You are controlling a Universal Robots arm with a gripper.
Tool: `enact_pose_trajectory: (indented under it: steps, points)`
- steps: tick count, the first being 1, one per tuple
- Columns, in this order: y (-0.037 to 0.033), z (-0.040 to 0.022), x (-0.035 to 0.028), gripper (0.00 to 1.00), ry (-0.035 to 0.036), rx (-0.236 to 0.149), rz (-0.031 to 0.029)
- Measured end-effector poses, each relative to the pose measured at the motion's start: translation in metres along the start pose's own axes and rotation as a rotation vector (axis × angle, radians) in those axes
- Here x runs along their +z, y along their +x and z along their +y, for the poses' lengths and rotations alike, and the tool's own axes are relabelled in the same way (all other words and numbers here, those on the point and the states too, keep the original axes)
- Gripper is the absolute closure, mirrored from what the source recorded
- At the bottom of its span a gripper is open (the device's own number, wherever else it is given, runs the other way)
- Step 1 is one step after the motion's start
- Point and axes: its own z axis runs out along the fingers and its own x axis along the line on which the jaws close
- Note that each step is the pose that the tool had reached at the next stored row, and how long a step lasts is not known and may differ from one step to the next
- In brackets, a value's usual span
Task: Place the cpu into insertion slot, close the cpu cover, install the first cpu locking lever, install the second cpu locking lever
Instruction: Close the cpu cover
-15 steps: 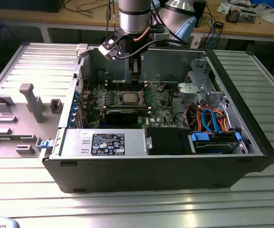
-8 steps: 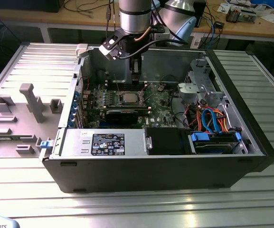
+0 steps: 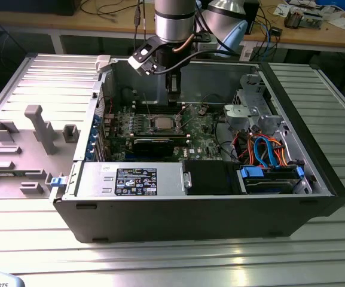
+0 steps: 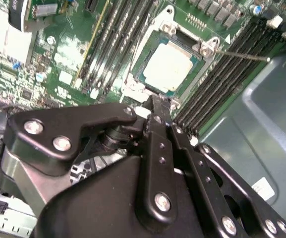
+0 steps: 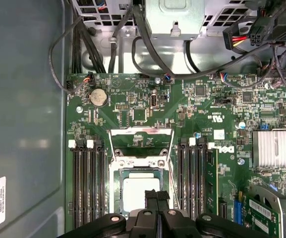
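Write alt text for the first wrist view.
The cpu sits in the insertion slot on a green motherboard, with the cpu cover raised open beside it. The gripper, fingers together, hangs over one edge of the cpu, between banks of black memory slots.

Board (image 5: 133,104) is your classic green with tiny white print. Memory slots (image 5: 85,183) are black with white end clips. The cpu (image 5: 133,193) has a pale silver-grey top, and the cpu cover (image 5: 141,131) is shiny silver. Gripper (image 5: 157,194) is matte black all over. Heatsink (image 5: 274,148) is silver with fine stripes, and the cables (image 3: 266,145) are mostly black.
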Motion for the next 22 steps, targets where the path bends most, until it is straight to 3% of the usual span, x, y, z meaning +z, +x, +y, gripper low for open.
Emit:
enact_pose_trajectory:
  steps: [9, 22]
  points:
    - [0.0001, 0.0004, 0.0, 0.89, 0.0001, 0.0, 0.0]
    - [-0.0002, 0.0022, -0.0067, 0.89, 0.0002, 0.0, -0.0001]
